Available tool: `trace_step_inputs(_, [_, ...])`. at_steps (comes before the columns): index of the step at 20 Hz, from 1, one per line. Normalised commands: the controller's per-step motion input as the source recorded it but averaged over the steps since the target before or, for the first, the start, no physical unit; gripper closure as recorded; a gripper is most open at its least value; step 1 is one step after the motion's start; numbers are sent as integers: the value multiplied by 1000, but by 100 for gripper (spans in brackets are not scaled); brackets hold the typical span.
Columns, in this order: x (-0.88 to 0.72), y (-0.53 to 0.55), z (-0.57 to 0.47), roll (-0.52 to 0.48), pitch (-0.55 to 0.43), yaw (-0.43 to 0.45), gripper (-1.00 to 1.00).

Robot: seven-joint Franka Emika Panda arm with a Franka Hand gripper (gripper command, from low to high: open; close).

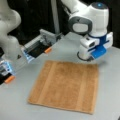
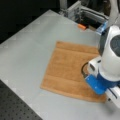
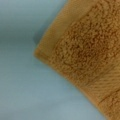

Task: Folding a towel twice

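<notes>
While the grey tabletop (image 1: 62,50) fills most of both front views, the towel (image 1: 66,86) lies flat and unfolded on it, a single layer, near the centre of the frame in a front view and a little right of centre in a front view (image 2: 68,67). It is orange-brown terry, roughly square, with two paler bands running parallel near opposite edges.

The white Panda arm (image 1: 87,17) comes in from the upper right of the frame in a front view and from the right edge in a front view (image 2: 111,57). Its gripper (image 1: 87,57), with blue parts on a white body, hangs low over the towel's corner at the upper right of the cloth in a front view; in a front view (image 2: 86,72) it sits above the cloth's lower right part. Whether the jaws are spread or pressed together I cannot tell, since the wrist hides them.

In the wrist view a towel corner (image 3: 82,57) fills the right side, its hemmed edge against bare tabletop on the left.

A second white arm (image 1: 8,30) stands at the left of the frame in a front view, and a small orange piece (image 1: 48,50) lies near a metal fixture (image 1: 46,37) at upper centre.
</notes>
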Motion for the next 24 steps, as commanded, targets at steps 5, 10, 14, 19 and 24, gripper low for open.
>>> trace_step_inputs(5, [262, 185, -52, -352, 33, 56, -100])
trace_step_inputs(10, [234, 227, -100, -293, 8, 40, -100])
trace_step_inputs(14, [241, 239, -103, -257, -21, 16, -100])
trace_step_inputs(19, [210, 221, -88, -248, -50, 1, -100])
trace_step_inputs(24, [165, 181, -97, -239, -84, -35, -100])
